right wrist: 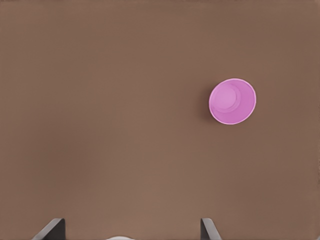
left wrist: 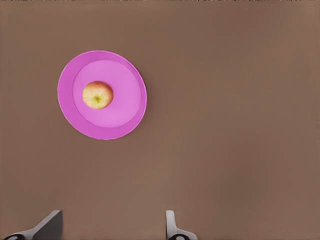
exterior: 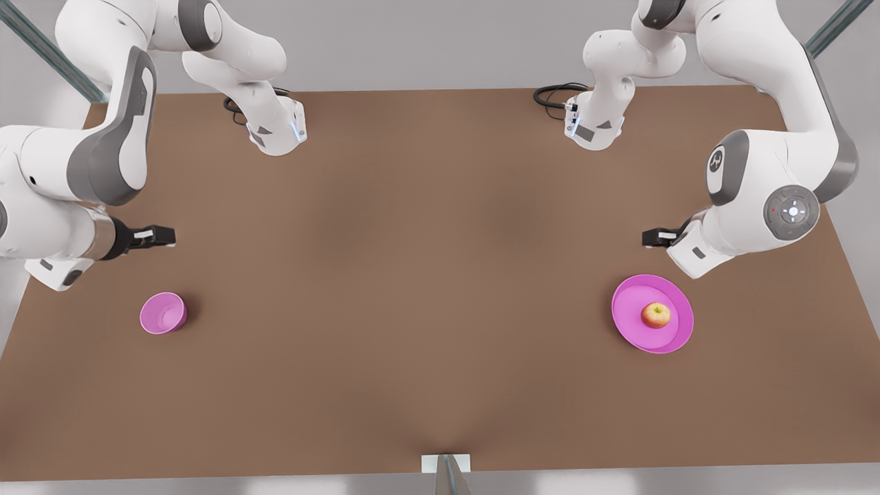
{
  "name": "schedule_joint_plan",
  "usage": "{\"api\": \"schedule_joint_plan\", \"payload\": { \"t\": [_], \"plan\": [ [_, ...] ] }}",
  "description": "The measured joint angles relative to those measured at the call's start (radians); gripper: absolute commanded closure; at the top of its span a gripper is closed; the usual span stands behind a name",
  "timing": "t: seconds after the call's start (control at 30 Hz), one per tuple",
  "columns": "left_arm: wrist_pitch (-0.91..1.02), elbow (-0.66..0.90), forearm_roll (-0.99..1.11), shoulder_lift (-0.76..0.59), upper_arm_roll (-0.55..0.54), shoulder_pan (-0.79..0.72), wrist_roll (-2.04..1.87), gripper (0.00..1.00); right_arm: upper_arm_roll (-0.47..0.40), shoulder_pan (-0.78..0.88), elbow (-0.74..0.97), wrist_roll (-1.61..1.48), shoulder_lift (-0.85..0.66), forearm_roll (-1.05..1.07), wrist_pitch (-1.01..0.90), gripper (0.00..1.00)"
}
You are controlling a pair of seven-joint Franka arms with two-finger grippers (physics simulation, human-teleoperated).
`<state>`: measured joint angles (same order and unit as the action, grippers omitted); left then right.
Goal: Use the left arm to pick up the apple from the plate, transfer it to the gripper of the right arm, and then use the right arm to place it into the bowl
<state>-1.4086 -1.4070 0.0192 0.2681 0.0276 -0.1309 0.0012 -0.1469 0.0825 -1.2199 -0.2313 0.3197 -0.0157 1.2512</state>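
Observation:
The yellow-green, red-blushed apple (exterior: 656, 315) (left wrist: 97, 95) sits in the middle of the wide pink plate (exterior: 677, 335) (left wrist: 127, 117) on the front view's right. My left gripper (exterior: 656, 237) (left wrist: 110, 221) hovers high over the table just behind the plate, open with nothing between its fingers. The small deep pink bowl (exterior: 163, 313) (right wrist: 232, 101) stands on the front view's left and holds nothing. My right gripper (exterior: 161, 236) (right wrist: 131, 226) hangs above the table behind the bowl, open and holding nothing.
The brown table (exterior: 426, 289) spreads wide between bowl and plate. Both arm bases (exterior: 275, 130) (exterior: 595, 127) with their cables stand at the far edge. A small white bracket (exterior: 445, 464) sits at the near edge.

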Motion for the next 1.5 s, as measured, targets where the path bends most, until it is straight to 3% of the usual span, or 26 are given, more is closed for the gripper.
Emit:
{"api": "schedule_joint_plan", "payload": {
  "t": [0.07,0.2,0.33,0.57,1.5],
  "plan": [
    [-0.005,0.001,0.001,0.015,0.003,0.003,0.004,0.0,0.002,0.005,0.0,0.006,-0.002,-0.006,0.012,0.0],
    [-0.175,-0.07,-0.001,0.225,0.018,0.141,0.042,0.0,0.002,0.006,0.001,0.015,0.009,-0.012,0.035,0.0],
    [-0.484,-0.276,0.0,0.26,0.018,0.177,0.075,0.0,0.001,0.007,-0.003,0.023,0.016,-0.018,0.052,0.0],
    [-0.798,-0.374,0.001,0.312,0.018,0.185,0.119,0.0,0.002,0.006,-0.003,0.033,0.026,-0.027,0.065,0.0],
    [-1.03,-0.443,-0.003,0.382,0.018,0.186,0.153,0.0,0.002,0.019,-0.005,0.047,0.053,-0.047,0.081,0.0]
  ]
}}
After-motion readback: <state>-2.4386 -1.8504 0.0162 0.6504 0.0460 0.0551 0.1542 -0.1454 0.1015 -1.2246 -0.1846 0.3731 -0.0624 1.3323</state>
